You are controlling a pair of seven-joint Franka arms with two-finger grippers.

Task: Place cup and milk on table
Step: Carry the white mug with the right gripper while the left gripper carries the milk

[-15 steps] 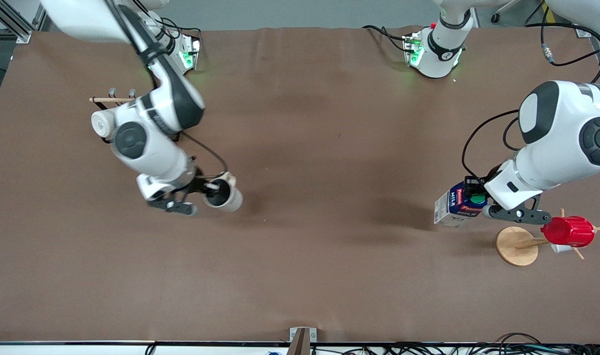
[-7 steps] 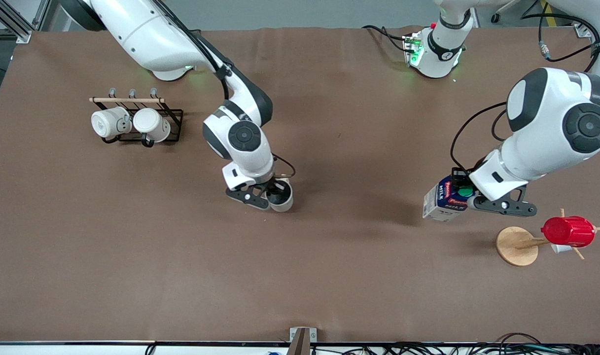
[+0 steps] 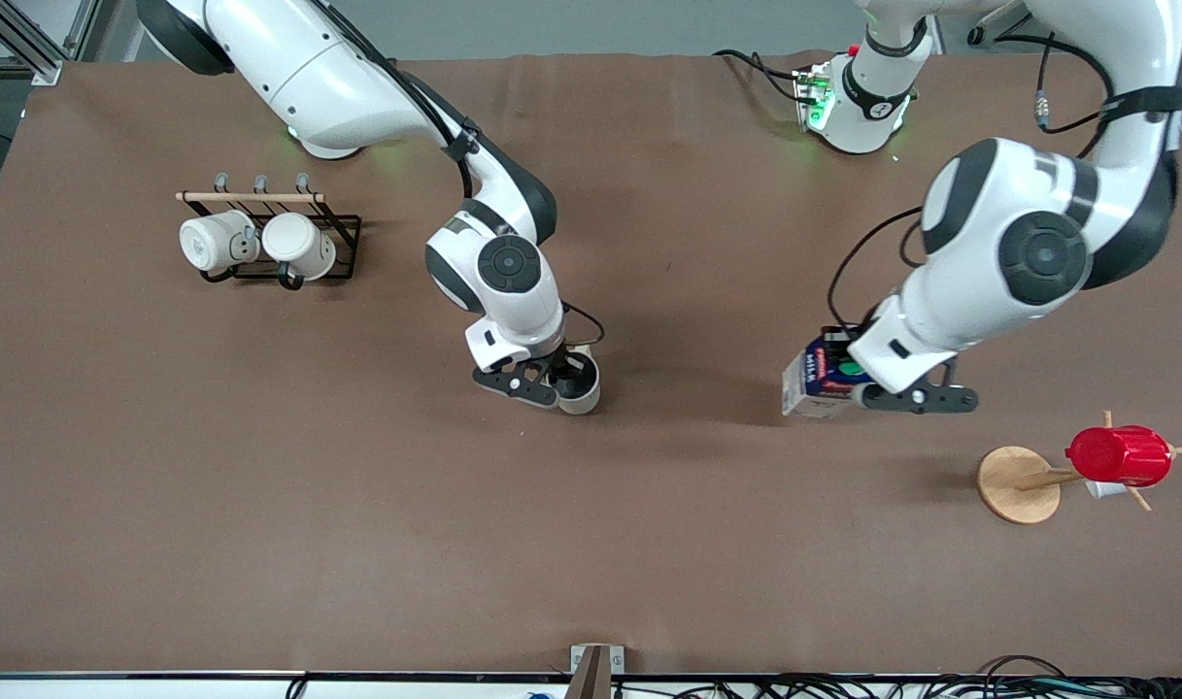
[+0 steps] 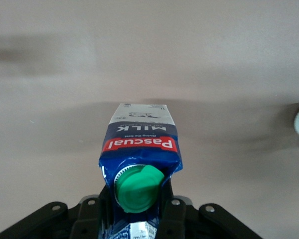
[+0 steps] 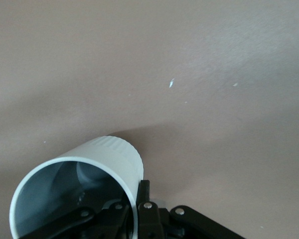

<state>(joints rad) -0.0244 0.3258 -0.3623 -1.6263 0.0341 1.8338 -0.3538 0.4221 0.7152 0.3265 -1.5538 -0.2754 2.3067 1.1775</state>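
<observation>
Front view has the right gripper (image 3: 563,381) pinching the cup (image 3: 581,382) by its rim over mid-table (image 3: 649,534), while the left gripper (image 3: 848,374) clamps the milk (image 3: 810,383) nearby.

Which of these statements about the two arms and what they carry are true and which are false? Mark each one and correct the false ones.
1. The left gripper is shut on the milk. True.
2. The right gripper is open and holds nothing. False: it grips the cup by its rim.
3. Two white mugs hang on a rack toward the right arm's end of the table. True.
4. The red cup stands upright on the table. False: it sits sideways on a peg of a wooden stand.
</observation>
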